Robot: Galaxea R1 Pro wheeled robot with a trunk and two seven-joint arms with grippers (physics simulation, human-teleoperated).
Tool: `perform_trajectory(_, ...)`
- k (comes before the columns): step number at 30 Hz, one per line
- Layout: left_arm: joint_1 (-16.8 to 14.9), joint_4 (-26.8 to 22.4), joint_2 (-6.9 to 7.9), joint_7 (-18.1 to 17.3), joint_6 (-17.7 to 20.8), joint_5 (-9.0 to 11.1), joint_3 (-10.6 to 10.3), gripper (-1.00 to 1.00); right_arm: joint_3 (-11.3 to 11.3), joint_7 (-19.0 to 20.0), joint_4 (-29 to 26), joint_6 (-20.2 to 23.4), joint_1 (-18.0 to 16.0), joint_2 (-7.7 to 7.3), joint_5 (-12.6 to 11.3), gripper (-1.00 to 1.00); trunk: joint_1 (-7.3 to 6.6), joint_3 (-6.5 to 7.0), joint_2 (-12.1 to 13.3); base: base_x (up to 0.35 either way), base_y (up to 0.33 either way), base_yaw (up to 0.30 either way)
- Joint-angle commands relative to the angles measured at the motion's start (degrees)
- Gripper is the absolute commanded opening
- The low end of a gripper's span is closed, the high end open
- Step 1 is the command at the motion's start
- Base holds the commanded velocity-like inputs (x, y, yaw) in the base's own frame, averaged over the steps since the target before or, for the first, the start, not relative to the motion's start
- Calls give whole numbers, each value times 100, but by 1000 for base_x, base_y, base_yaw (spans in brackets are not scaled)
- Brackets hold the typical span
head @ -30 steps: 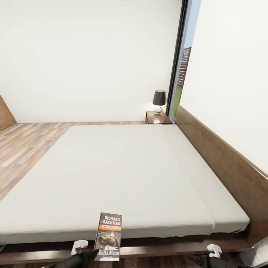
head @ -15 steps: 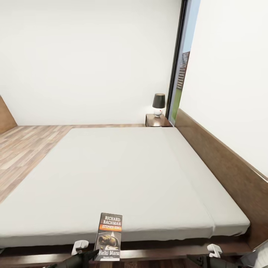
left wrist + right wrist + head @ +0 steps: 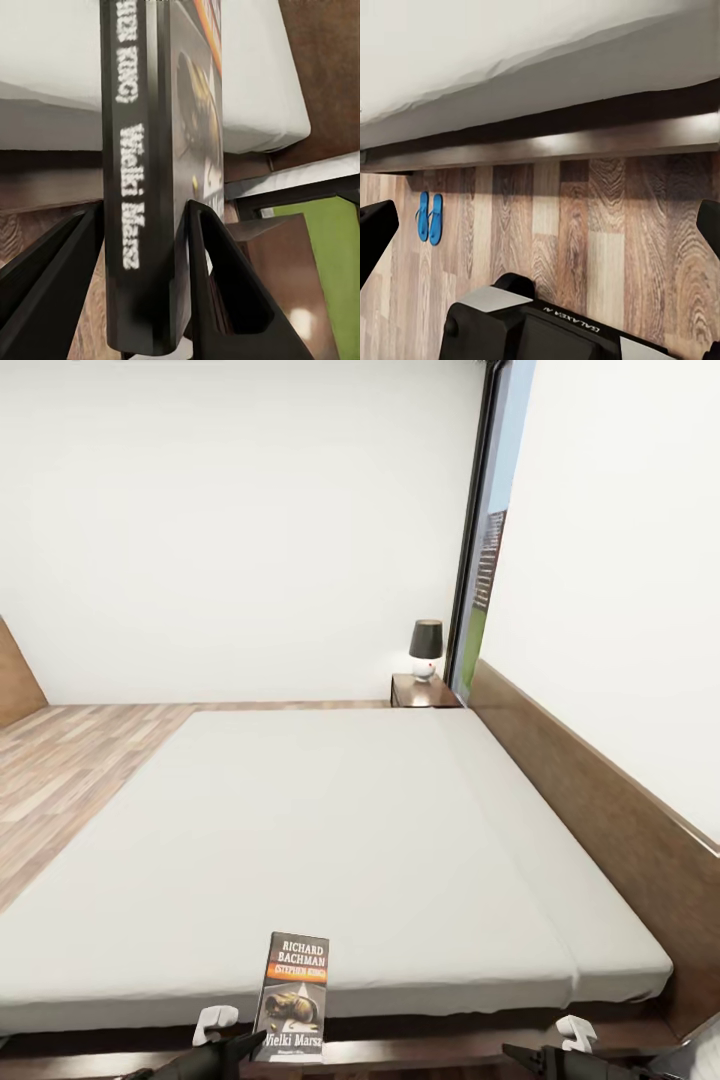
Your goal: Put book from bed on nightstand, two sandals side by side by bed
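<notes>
— So, what are we holding right now?

— We are gripping the book [image 3: 293, 996] in our left gripper [image 3: 142, 225]; in the left wrist view its two dark fingers [image 3: 225, 277] are pressing on either side of the book, with the spine lettering facing us. From the head view the book is standing upright at the near edge of the bed [image 3: 330, 840], its cover facing us, with the white "Richard Bachman" lettering above the orange band.

— And the right gripper [image 3: 540, 225]?

— We are keeping it spread wide; the dark fingertips [image 3: 375, 232] are sitting at opposite edges of the right wrist view, with nothing held between them.

— Where are the sandals [image 3: 429, 217]?

— We are seeing the two blue sandals lying side by side on the floor, just beside the dark bed frame [image 3: 585, 139].

— Is anything sitting in or on a container?

— We are looking at the nightstand [image 3: 424, 691] at the far right corner of the bed, beside the window [image 3: 487, 550]. A lamp [image 3: 426, 648] with a dark shade is standing on it. We cannot tell whether its drawer is holding anything.
</notes>
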Motion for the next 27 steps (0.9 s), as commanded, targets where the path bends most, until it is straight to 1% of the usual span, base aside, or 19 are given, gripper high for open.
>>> perform_trajectory(1, -2, 1, 0, -20, 59, 38, 5, -100, 34, 16, -4, 54, -3, -3, -59, 100, 0, 3, -4, 0, 0, 0)
perform_trajectory(18, -3, 67, 0, -12, 59, 38, 5, -100, 35, 16, -4, 54, -3, -3, -59, 100, 0, 161, -4, 0, 0, 0)
perform_trajectory(27, -4, 71, -66, 53, 54, 38, 13, -100, 38, 1, -4, 54, -3, -3, -59, 100, 0, 244, -4, 0, 0, 0)
